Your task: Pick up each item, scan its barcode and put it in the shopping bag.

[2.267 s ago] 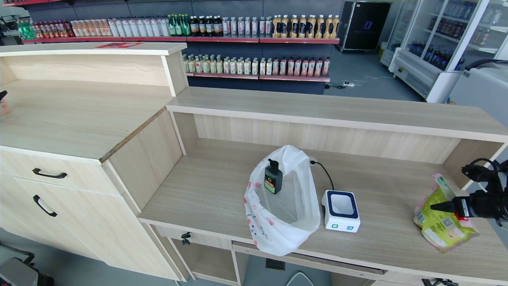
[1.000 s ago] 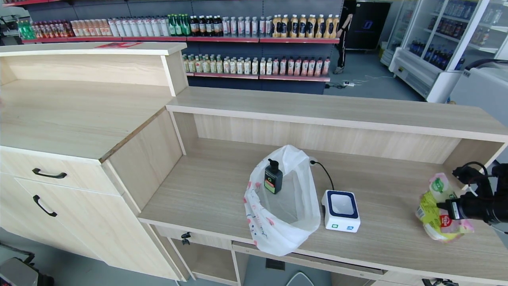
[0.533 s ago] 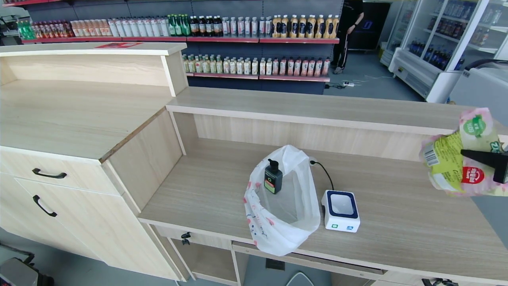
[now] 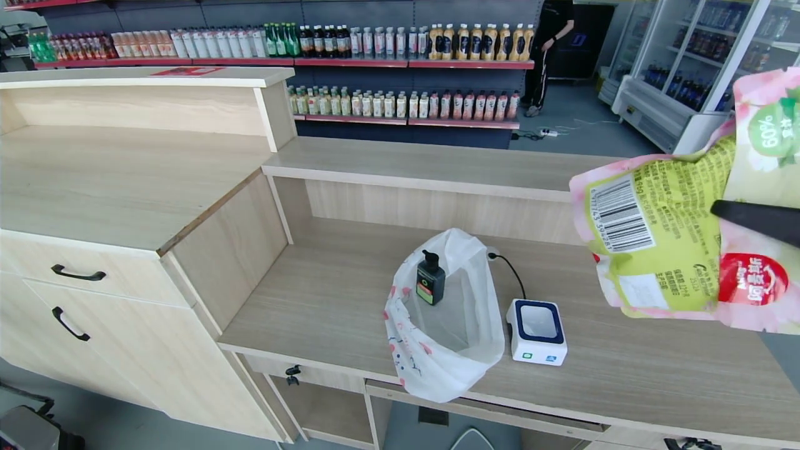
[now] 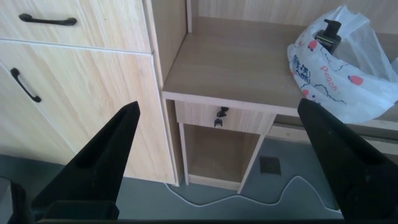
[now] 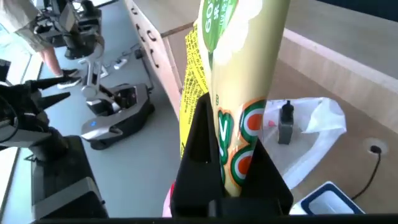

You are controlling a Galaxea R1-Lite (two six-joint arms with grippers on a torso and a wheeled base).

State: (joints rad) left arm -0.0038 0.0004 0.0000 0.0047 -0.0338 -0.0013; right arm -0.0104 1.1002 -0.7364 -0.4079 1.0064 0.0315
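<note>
1. The table [image 4: 625, 387] is a light wooden checkout counter. It carries the bag and the scanner, and I see no other goods lying on it.
2. The shopping bag [image 4: 412, 362] is white plastic. It stands open near the front edge of the table, just beside the scanner on the robot's left of it.
3. The snack pouch [image 4: 662, 250], green and pink, is the item in hand. It hangs high in the air over the right part of the table, well apart from the scanner. Its barcode [image 4: 619, 215] faces up toward the head camera, not toward the scanner window.
4. The right gripper [image 6: 227, 149] is closed firmly on the pouch, with one finger on each flat side.
5. The left gripper [image 5: 219, 106] is spread wide and holds nothing. It waits above table height in front of the table, near the drawer.
6. The scanner [image 4: 537, 331] is a small white box with a dark-framed window facing up.
7. The black pump bottle [image 4: 430, 280] stands upright inside the bag, so I judge this item is finished. The pouch is picked up but not yet scanned or bagged. It seems to be the last item.
</note>
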